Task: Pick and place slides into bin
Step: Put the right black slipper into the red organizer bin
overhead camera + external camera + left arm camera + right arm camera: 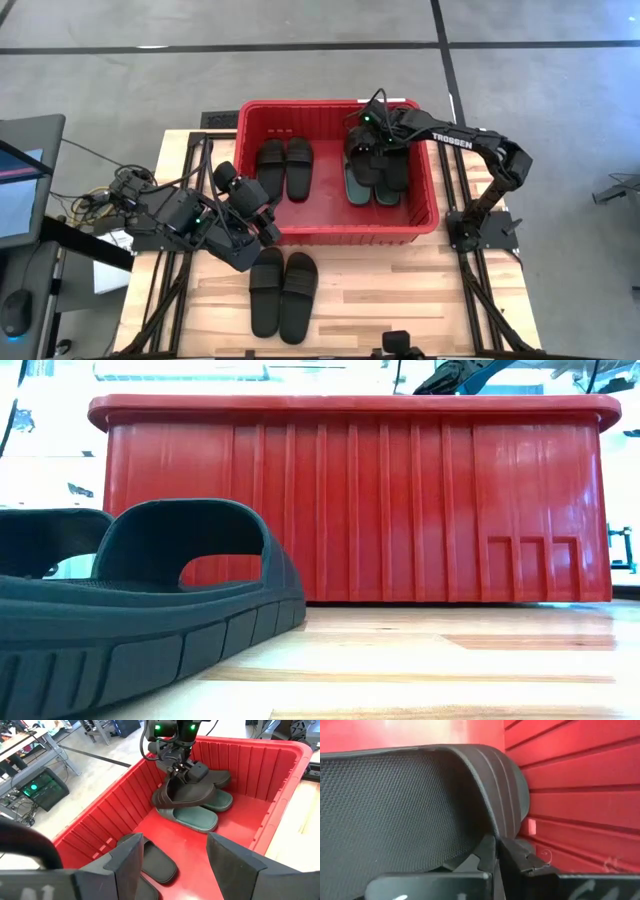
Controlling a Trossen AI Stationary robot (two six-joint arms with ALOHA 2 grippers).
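We see the right gripper inside the bin, fingers pinching a black slide above the teal pair; left gripper fingers spread at the bin's near rim; two black slides on the worktop

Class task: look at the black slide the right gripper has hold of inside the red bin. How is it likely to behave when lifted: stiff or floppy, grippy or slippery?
The black slide probably flexes somewhat: the right gripper pinches only the edge of its sole, and the sole hangs tilted over the teal slides. Its textured footbed suggests rubbery grip, not slipperiness. It may swing when lifted from the bin.
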